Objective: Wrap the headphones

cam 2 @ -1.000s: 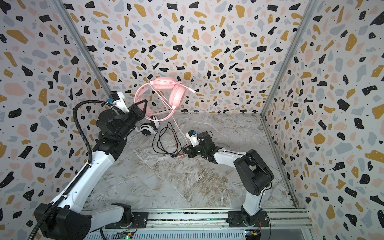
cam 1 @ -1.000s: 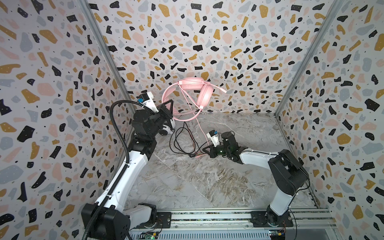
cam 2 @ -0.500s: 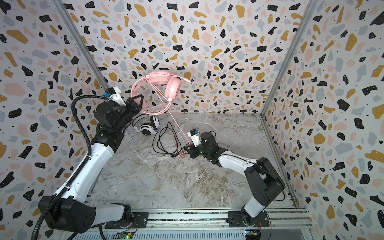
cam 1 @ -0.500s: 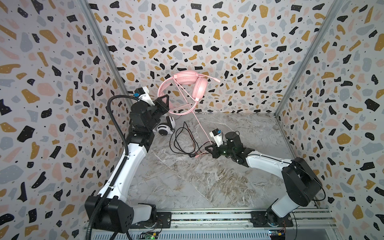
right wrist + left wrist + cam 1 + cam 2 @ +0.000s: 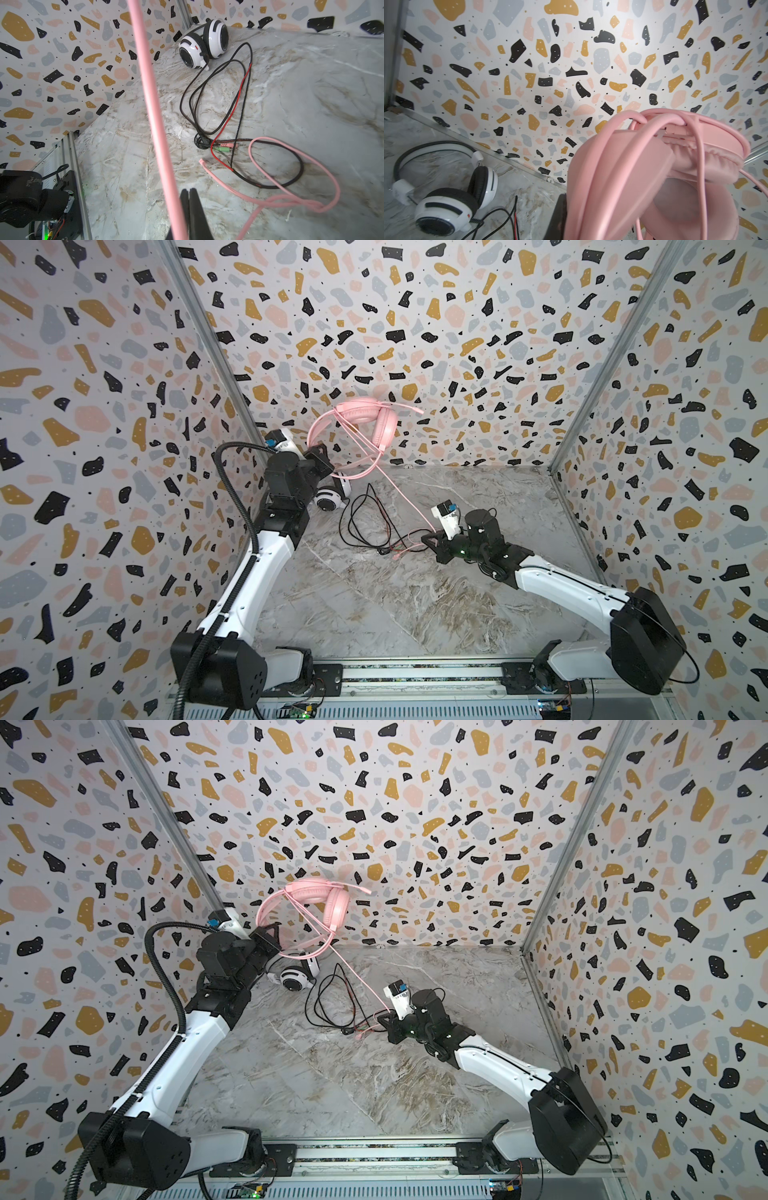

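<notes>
My left gripper (image 5: 322, 456) (image 5: 270, 936) is shut on the headband of the pink headphones (image 5: 365, 418) (image 5: 316, 894) (image 5: 654, 166), held up near the back wall; one dark finger (image 5: 559, 216) shows beside the band. The pink cable (image 5: 399, 493) (image 5: 153, 104) runs taut down to my right gripper (image 5: 428, 541) (image 5: 382, 1020) (image 5: 188, 191), which is shut on it low over the floor. Its loose end loops on the floor (image 5: 291, 199). The white headphones (image 5: 330, 497) (image 5: 296, 978) (image 5: 446, 207) (image 5: 203, 43) lie in the back left corner, black cable (image 5: 357, 522) (image 5: 207, 93) sprawled loose.
Terrazzo walls close in the marble floor (image 5: 395, 605) on three sides, with metal posts (image 5: 208, 344) in the back corners. A rail (image 5: 415, 676) carrying both arm bases runs along the front. Pink and green plugs (image 5: 224, 146) lie among the cables.
The left arm has carried the pink headphones a little to the left. The right arm's elbow has swung out to the right and lower, while its gripper stays near the same spot.
</notes>
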{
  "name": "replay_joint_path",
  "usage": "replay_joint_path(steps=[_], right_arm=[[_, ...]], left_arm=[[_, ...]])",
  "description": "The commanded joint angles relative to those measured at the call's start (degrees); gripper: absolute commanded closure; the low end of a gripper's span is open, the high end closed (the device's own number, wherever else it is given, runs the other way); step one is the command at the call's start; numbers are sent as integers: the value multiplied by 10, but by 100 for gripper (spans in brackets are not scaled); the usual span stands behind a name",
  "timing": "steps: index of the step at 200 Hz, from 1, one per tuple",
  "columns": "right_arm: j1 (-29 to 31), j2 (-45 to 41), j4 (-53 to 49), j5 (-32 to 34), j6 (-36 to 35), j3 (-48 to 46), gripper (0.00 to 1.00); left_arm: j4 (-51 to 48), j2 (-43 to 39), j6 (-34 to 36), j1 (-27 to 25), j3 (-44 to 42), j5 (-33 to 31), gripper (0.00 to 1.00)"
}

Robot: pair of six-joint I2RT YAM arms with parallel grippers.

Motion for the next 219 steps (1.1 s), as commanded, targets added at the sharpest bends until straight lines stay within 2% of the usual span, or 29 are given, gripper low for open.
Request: replay_joint_path(steps=[1,11,24,68,109,219], right_arm=[[-9,-36,-69,35,-14,-10,98],[-21,-51,-68,26,-11,-16,98],[-32,-69,-71,20,-9,-18,98],[-37,-108,-112,54,-23,3,98],[-36,-125,-128,44,-23,19,98],[-32,-157,-173,74,-42,53,97]], left_arm=[[123,-32,3,8,-9,-11,100],[123,-33,8,8,-22,4,100],[113,-39,13,8,-42,-10,100],[84,-69,66,8,-86,-21,100],[36,-106,93,8,-122,-85,100],[-4,-78,132,-6,-160,-96,100]])
